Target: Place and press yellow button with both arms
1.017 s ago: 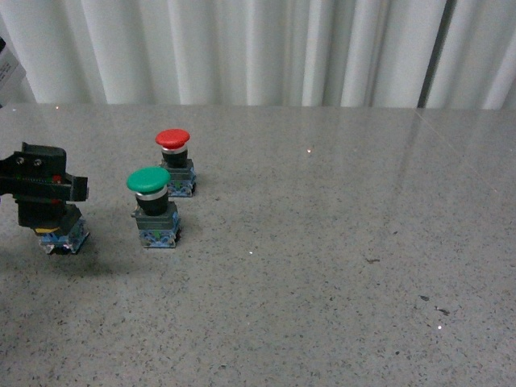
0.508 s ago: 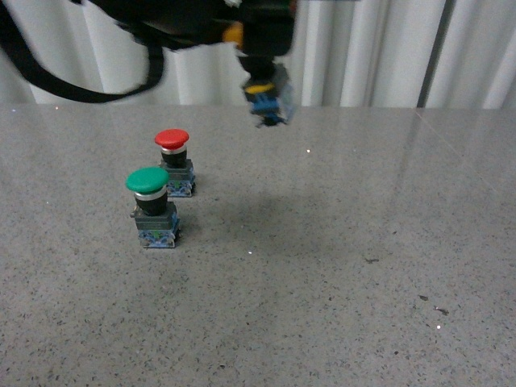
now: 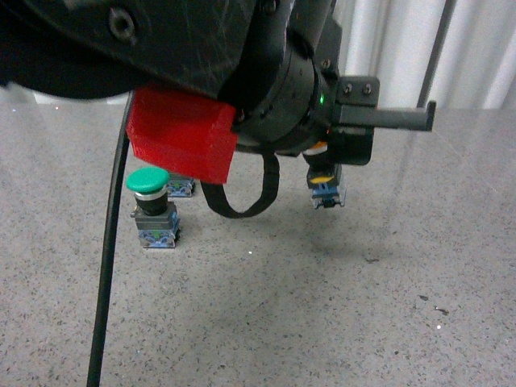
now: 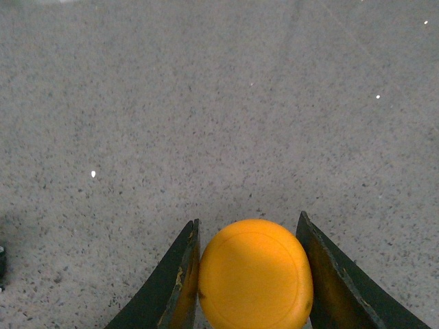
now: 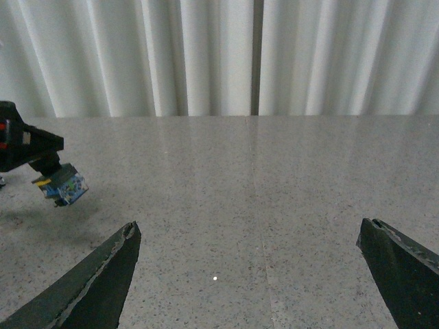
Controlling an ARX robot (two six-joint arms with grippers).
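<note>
My left gripper (image 3: 326, 173) is shut on the yellow button (image 3: 326, 187) and holds it in the air above the middle of the table, its blue base pointing down. In the left wrist view the round yellow cap (image 4: 255, 282) sits tight between the two dark fingers (image 4: 180, 274), and the left gripper (image 4: 250, 277) looks down on the grey table. My right gripper (image 5: 250, 274) is open and empty, its jaws far apart above the table. It sees the held button's blue base (image 5: 64, 188) at its far left. The left arm's red part (image 3: 181, 133) shows left of centre in the front view.
A green-capped button (image 3: 151, 208) stands upright on the table at the left. The blue base of another button (image 3: 179, 188) shows behind it; its cap is hidden by the arm. A black cable (image 3: 109, 266) hangs down at the left. White curtains (image 5: 226, 55) close the back.
My left arm has swung from the table's left side up and over to the right, carrying the yellow button, and has now come down to mid-table height. The arm now hides the red cap.
</note>
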